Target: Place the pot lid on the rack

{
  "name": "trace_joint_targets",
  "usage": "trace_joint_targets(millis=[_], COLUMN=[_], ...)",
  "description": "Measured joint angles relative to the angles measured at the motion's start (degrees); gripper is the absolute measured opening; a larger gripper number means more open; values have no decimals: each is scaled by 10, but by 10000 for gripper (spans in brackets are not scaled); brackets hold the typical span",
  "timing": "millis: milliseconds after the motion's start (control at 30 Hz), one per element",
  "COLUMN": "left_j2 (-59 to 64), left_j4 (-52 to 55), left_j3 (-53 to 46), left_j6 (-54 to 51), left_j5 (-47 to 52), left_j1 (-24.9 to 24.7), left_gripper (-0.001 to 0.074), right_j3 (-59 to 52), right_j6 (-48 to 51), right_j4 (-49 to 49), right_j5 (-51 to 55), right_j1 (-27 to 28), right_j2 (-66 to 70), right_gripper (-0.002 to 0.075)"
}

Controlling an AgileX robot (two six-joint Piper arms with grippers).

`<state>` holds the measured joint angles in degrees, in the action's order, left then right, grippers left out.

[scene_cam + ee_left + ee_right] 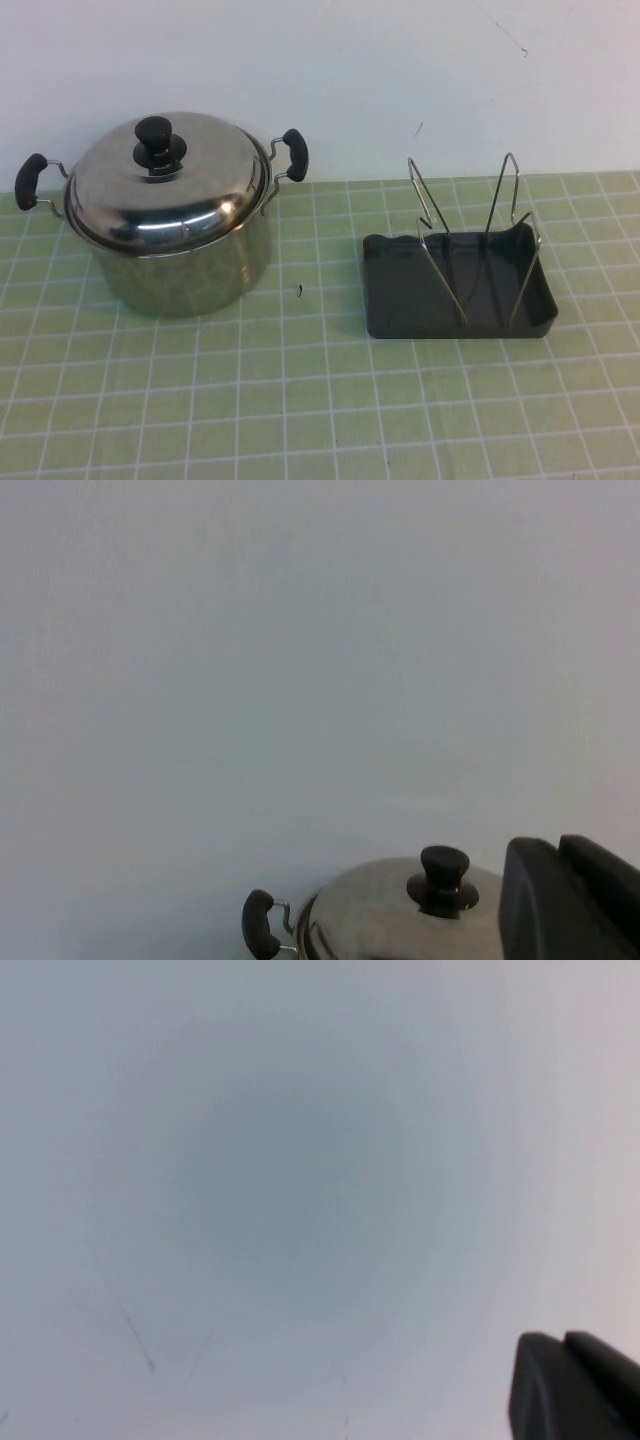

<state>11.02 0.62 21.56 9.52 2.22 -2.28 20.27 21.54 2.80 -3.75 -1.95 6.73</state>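
High view: pot lid (168,185) sits closed on the steel pot (185,270), left part of the counter (300,400), black knob (154,131) on top at its centre, two black side handles on the pot sticking out left and right. Rack (470,225) stands well apart on the right side, two thin wire loops rising upright from a dark grey tray (400,290), nothing held in the loops. Counter has a green grid-pattern cover, white wall (320,70) behind, a small dark speck on the cover between pot and tray. Neither arm shows in this view. Left wrist view: mostly the white wall, the lid with its knob (444,865) and one pot handle (260,925) seen low in the picture, left gripper (570,900) shows only as a dark black piece at the corner, off the lid and not touching it, holds nothing that can be seen, cannot tell how far it is open. Right wrist view: only blank wall with a few faint scratch marks, right gripper (575,1385) again just a black piece at the corner, away from pot and rack, nothing seen in it, cannot tell how wide it is
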Motion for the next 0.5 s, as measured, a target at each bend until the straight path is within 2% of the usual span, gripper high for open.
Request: trace_joint_targets(millis=[133,333,400,433,500], left_j2=[120,309,377,409,464], left_j4=[0,37,79,109,176], left_j3=[29,44,63,78,111], left_j6=[0,6,44,80,153], left_j5=[-47,-280,-319,-331,-343], left_j1=[0,0,0,0,0], left_gripper=[-2,22,78,130,280], right_j3=[19,19,18,18,17], right_j6=[5,5,5,5,5], right_j4=[5,6,6,6,6], right_j5=[64,121,130,133,136], right_j1=[0,0,0,0,0], right_j2=[16,21,21,21,21], right_gripper=[-1,-1,-1,-1,-1])
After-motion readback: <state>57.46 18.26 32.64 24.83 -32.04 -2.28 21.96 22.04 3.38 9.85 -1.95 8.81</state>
